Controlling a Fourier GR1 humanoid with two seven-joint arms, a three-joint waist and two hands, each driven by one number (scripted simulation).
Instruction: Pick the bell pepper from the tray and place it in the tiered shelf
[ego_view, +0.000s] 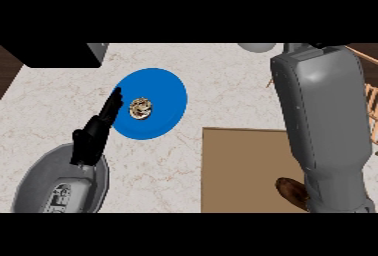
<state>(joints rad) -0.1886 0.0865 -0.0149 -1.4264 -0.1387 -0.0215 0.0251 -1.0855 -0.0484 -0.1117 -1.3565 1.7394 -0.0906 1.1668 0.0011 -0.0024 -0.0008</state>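
A pale, marble-veined table (207, 65) fills the head view, its stone pattern matte and lightly streaked. On it lies a glossy, round blue plate (159, 85), and near the plate's middle sits a small, mottled brown-and-cream item (141, 108) whose kind cannot be told. The left hand (94, 134), black and slim, rests at the plate's left edge with its fingers straight and together, pointing up the view and holding nothing; its smooth grey forearm (63, 185) comes in from the lower left. At lower centre a flat, tan, square-cornered tray (236, 170) lies on the table. The right forearm (325, 125), a broad grey casing with a soft sheen, crosses the tray's right side and runs up to the top right corner, where its hand is hidden, so whether its fingers are open or curled cannot be told. Thin light-wood slats of the tiered shelf (371, 102) show along the right edge behind that arm. A dark brown rounded object (290, 191) lies on the tray against the forearm. No bell pepper can be made out.
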